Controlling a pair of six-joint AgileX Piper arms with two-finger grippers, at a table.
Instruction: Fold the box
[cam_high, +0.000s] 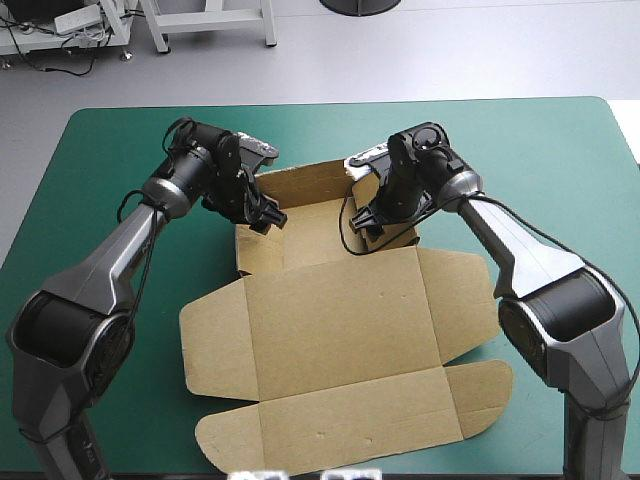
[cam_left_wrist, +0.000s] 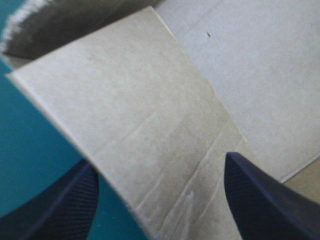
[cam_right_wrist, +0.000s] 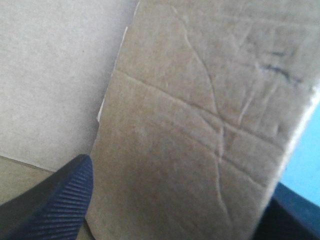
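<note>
The brown box (cam_high: 340, 330) lies in the middle of the table, its near panels and flaps flat and its far part raised into low walls. My left gripper (cam_high: 268, 218) is at the left raised wall, my right gripper (cam_high: 368, 232) at the right one. Seen from the left wrist, the left gripper (cam_left_wrist: 160, 162) is open and a slanting wall of the box (cam_left_wrist: 140, 115) stands between its fingers. From the right wrist, the right gripper (cam_right_wrist: 180, 175) is also open, astride an upright creased flap of the box (cam_right_wrist: 200, 125).
The teal-green table cover (cam_high: 120, 140) shows bare to the left, right and far side of the box. The box's near flaps reach close to the table's front edge.
</note>
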